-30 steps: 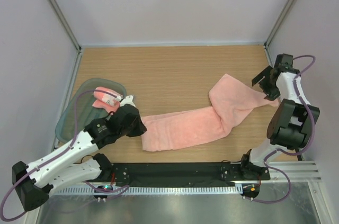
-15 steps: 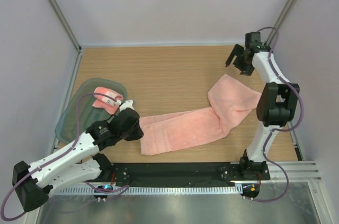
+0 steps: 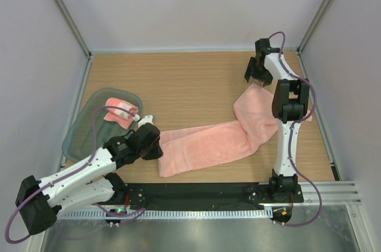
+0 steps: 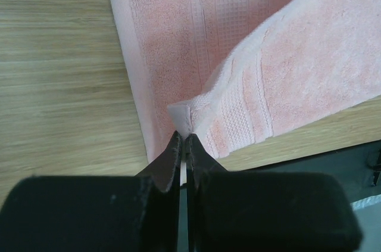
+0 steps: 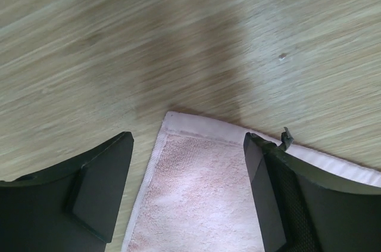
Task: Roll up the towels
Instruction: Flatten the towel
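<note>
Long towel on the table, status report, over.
Left jaws shut on a corner of the long towel. Right jaws open over its far corner. Not yet rolled. Another towel sits in the tray. Nothing in the way.

a long salmon-pink terry towel (image 3: pixel 226 136) lies across the wooden table (image 3: pixel 178 79) from near left to far right. left of it, a translucent grey-green plastic tray (image 3: pixel 80 130) holds a small rolled pink towel (image 3: pixel 121 111). the left gripper (image 3: pixel 158 148) sits at the long towel's near-left end; the right gripper (image 3: pixel 257 73) is over its far corner.
</note>
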Robot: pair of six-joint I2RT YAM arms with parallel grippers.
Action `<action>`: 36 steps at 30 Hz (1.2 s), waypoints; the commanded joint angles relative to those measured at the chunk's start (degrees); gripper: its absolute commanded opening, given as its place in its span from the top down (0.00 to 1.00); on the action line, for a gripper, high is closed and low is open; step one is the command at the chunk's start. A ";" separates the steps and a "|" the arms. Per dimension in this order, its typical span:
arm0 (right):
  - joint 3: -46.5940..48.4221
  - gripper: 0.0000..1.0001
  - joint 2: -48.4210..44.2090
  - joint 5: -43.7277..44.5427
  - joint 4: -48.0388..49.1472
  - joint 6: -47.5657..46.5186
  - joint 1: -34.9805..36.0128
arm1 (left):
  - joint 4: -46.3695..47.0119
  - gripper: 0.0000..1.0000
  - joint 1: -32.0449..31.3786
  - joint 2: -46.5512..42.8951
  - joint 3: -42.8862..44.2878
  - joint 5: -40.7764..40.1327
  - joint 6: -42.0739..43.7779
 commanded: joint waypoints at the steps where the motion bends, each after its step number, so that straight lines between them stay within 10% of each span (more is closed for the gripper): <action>1: 3.09 0.21 0.22 4.01 -2.05 -1.75 0.53 | 3.62 1.00 0.26 0.91 -0.53 0.48 -0.03; 12: -3.85 0.53 0.13 2.96 1.20 -1.13 0.53 | 4.24 1.00 1.13 2.33 0.17 1.01 0.94; 19: -3.68 0.99 -0.66 1.30 1.11 -0.43 0.62 | 3.28 1.00 7.62 2.67 2.45 3.82 3.92; 27: 6.93 0.99 -7.78 -8.62 -2.40 2.91 -0.26 | 1.78 1.00 22.22 12.06 20.71 9.36 17.98; 36: 18.93 0.99 -19.44 -24.19 -2.94 7.84 -9.57 | -5.07 1.00 30.32 32.12 62.99 18.15 22.38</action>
